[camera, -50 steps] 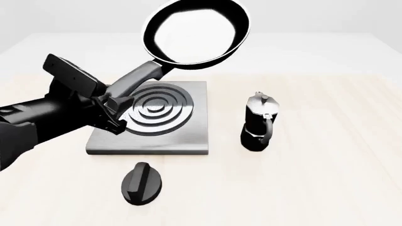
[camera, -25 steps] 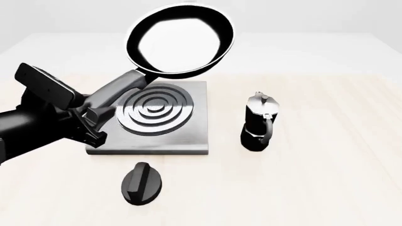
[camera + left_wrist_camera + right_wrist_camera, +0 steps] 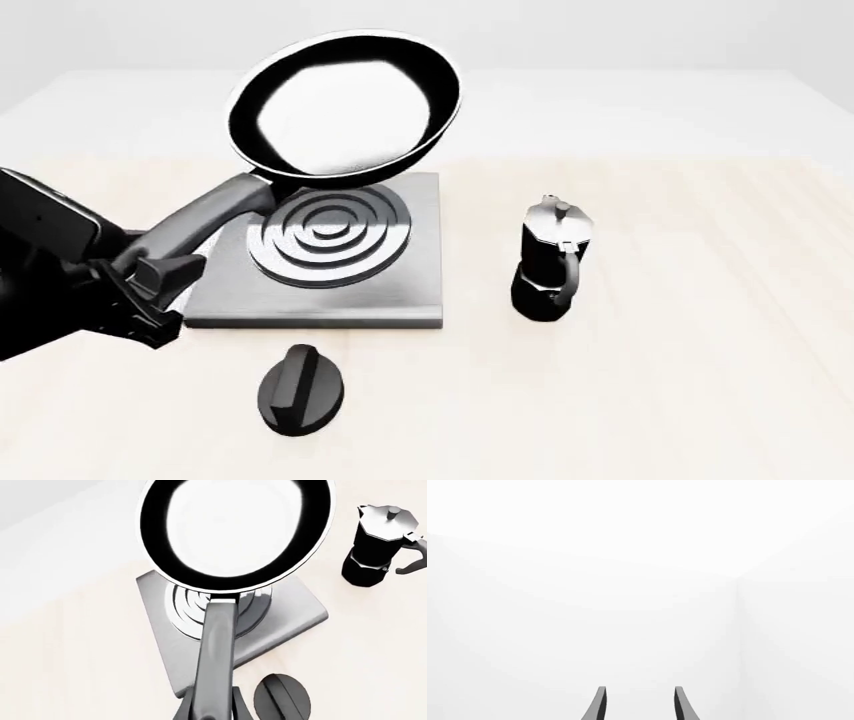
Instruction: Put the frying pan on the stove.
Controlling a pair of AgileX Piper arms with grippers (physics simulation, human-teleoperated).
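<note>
No writing shows; the left gripper (image 3: 158, 290) clamps the glossy round frying pan (image 3: 344, 105) above the ringed metal stove (image 3: 324, 255), while the right gripper (image 3: 638, 702) stands open and empty.

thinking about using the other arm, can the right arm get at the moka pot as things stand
Probably yes. The moka pot stands alone on the table's right side, nothing around it. The right gripper is open and empty, though it faces blank white space and is outside the front view.

Frying pan (image 3: 344, 110): round, shallow, black with a glossy inside and thin light rim, held tilted in the air above the far edge of the stove (image 3: 400, 285), its long dark grey handle slanting down. Stove: flat square grey plate with raised concentric silver rings, lying level on the table.
</note>
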